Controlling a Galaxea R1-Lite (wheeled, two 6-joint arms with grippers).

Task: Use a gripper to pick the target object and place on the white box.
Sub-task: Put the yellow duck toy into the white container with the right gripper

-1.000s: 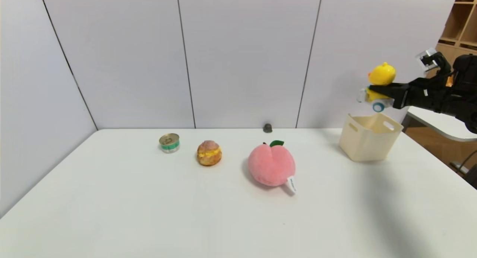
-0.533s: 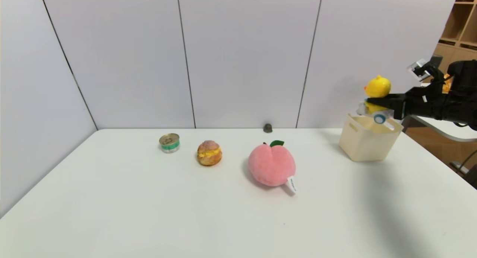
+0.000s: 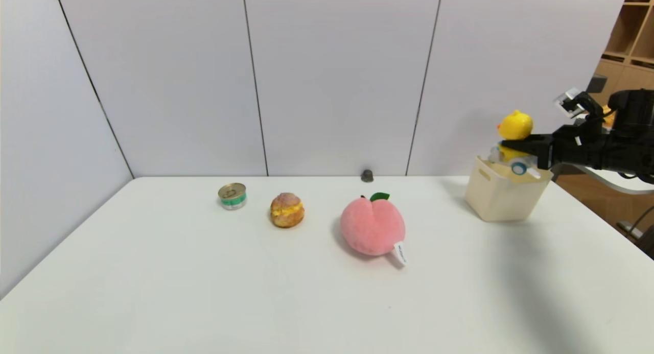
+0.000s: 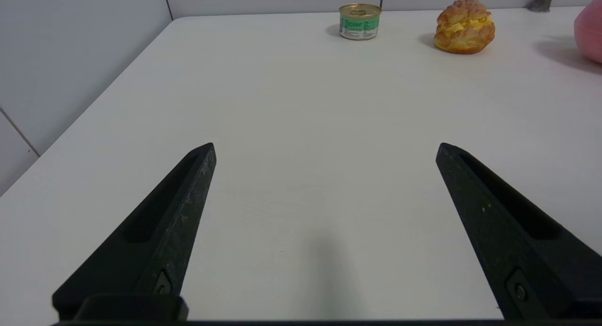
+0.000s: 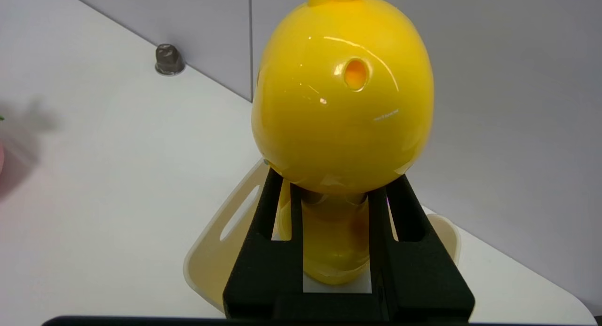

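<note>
The target object, a yellow duck toy (image 3: 515,125) on a white scooter with blue wheels, hangs over the white box (image 3: 503,196) at the table's far right. The scooter's wheels are level with the box's rim. My right gripper (image 3: 512,145) reaches in from the right and is shut on the duck's body below its head. In the right wrist view, the duck (image 5: 342,95) fills the space between the black fingers (image 5: 275,208) of my right gripper (image 5: 336,185). The white box (image 5: 221,250) lies right beneath. My left gripper (image 4: 325,149) hovers open over bare table near the left front.
A pink plush peach (image 3: 372,226) lies mid-table. Further left are a cream puff (image 3: 286,210) and a small green-labelled can (image 3: 232,196). A small grey knob (image 3: 367,175) sits at the back wall. The table's right edge runs just past the box.
My right gripper has come down with the duck, from well above the box to the level of its rim, and shifted slightly left. Nothing else moved.
</note>
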